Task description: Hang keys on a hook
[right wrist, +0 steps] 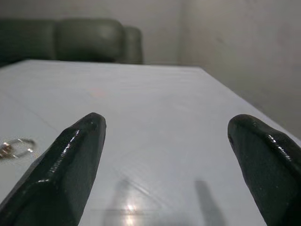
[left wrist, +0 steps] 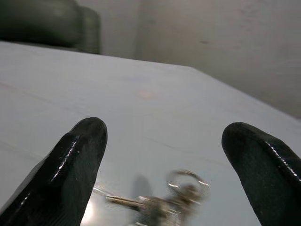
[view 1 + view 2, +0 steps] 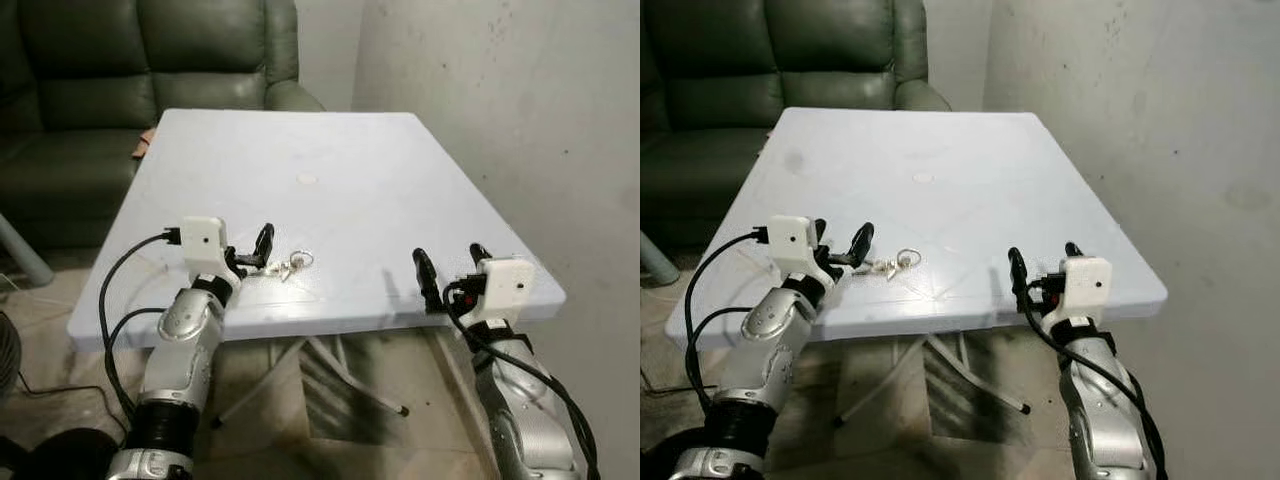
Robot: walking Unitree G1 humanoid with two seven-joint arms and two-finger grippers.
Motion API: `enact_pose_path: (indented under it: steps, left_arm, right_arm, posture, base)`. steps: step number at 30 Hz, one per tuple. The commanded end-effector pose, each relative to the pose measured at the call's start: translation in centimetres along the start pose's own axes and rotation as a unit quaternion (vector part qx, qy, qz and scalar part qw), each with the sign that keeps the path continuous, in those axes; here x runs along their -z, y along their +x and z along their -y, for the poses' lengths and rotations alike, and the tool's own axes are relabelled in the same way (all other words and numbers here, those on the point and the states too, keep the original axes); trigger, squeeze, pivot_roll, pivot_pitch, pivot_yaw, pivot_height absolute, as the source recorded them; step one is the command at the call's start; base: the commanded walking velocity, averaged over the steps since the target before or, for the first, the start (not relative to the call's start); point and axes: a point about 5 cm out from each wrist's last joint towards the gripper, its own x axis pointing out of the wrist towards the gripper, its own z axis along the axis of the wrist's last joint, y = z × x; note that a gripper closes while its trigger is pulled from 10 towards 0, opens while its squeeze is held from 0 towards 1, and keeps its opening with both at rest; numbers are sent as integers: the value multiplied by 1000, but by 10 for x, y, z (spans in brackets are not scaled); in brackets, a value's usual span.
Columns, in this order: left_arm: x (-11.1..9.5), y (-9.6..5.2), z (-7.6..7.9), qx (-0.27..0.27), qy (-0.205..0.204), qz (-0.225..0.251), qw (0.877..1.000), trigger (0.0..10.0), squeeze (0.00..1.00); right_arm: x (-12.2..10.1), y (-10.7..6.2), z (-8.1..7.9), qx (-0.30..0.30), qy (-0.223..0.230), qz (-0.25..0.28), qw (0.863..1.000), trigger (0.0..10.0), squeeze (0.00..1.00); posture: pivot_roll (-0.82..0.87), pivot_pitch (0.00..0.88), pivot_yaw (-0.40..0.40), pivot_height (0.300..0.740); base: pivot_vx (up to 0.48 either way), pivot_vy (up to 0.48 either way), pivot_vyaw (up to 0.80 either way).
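The bunch of keys (image 3: pixel 290 266) lies flat on the white folding table (image 3: pixel 330 140), near its front edge and toward the robot's left, with the key ring at the end farther from the arm. The left gripper (image 3: pixel 250 255) sits low over the tabletop just beside the keys, its two black fingers (image 2: pixel 75 165) spread wide and holding nothing; in the left wrist view the keys lie between and slightly ahead of the fingertips. The right gripper (image 3: pixel 452 268) hovers over the table's front right edge, well apart from the keys, also wide open and empty.

The step in hand looks like the pickup. To do it well, the left gripper should ease forward until the keys sit squarely between the fingers, then close on the thick part of the bunch rather than a single blade, leaving the ring free for the hook. Because the keys lie flat, the fingertips need to come right down to the surface, or they will probably slide over the metal.
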Motion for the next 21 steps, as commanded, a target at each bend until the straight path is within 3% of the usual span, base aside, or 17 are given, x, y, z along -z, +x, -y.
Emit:
enact_pose_path:
  steps: [1,7,9,21]
  left_arm:
    - [-4,0,-7,-6,11,1,1000,10000,0]
    - [-4,0,-7,-6,11,1,1000,10000,0]
    - [-4,0,-7,-8,10,2,1000,10000,0]
    - [-4,1,-5,-13,10,-2,1000,10000,0]
  right_arm:
    - [-8,4,-4,-6,3,15,1000,10000,0]
    - [-8,4,-5,-10,-12,10,1000,10000,0]
    - [-8,4,-5,-13,-15,9,1000,10000,0]
    - [-7,4,-4,-11,-17,5,1000,10000,0]
  posture:
    - [-18,0,-38,711]
    - [-20,0,-37,711]
    - [-20,0,-38,711]
    - [-22,0,-39,711]
  base:
    - [0,412,0]
    - [0,412,0]
    - [0,0,0]
    - [0,0,775]
